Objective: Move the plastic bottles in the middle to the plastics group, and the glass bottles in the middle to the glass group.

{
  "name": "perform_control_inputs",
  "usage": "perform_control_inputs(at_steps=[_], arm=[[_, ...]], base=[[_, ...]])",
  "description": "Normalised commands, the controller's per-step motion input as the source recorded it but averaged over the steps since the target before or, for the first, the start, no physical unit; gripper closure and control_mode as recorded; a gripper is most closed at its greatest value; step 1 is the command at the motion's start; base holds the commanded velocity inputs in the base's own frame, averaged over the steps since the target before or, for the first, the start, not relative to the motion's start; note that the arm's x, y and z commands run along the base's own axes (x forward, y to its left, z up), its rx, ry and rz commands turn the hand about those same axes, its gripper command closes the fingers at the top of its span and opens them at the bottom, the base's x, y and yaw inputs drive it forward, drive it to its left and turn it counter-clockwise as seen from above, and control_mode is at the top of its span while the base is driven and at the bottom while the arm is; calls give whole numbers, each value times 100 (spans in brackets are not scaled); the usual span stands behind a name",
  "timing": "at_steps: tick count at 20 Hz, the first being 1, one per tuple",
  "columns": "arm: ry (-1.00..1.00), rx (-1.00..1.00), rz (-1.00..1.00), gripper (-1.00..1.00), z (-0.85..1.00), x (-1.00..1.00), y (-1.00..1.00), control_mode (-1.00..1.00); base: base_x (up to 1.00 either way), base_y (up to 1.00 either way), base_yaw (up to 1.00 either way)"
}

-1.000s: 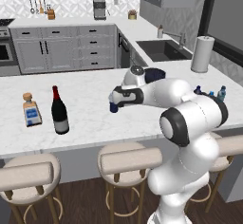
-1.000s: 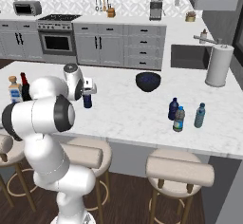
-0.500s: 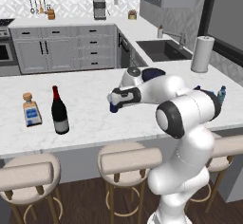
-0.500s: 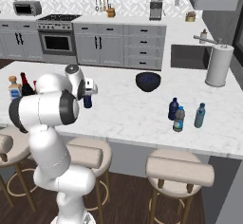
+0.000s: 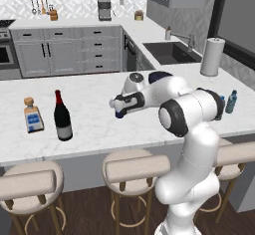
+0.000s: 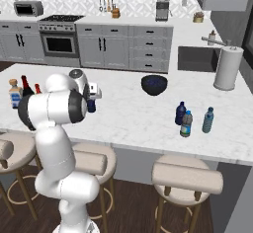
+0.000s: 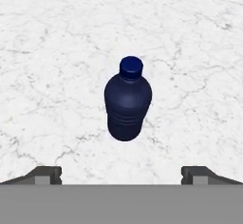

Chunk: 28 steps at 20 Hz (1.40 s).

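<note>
Arm reaching forward, claw (image 7: 121, 173) spread wide

Bright, even, soft-shadowed rendered light

1. white marble island counter (image 5: 94, 97) runs across the middle of both base views.
2. 3 round cushioned stools (image 5: 135, 165) stand along its near edge, on a dark wood floor (image 6: 128, 207).
3. grey cabinets (image 6: 123, 47) line the far wall, with an oven (image 6: 58, 42) at upper left of the right base view.
4. a sink (image 5: 172, 52) sits at upper right of the left base view.
</note>
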Motion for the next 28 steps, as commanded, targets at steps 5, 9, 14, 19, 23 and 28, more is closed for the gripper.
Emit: perform_control_inputs(at_steps=[5,9,14,19,23,28], arm=[[0,0,-2,-100,-10,34,2,-100],[0,0,-3,-100,-11,28,1,-100],[0,0,-3,-100,-13,17,7,-100],[0,0,-2,-100,-12,12,8,-100],[0,0,-2,-100,-13,16,5,-100],[0,0,-2,-100,-17,19,3,-100]], base=[[0,0,0],[0,0,0],[0,0,0],[0,0,0],[0,0,0],[0,0,0]])
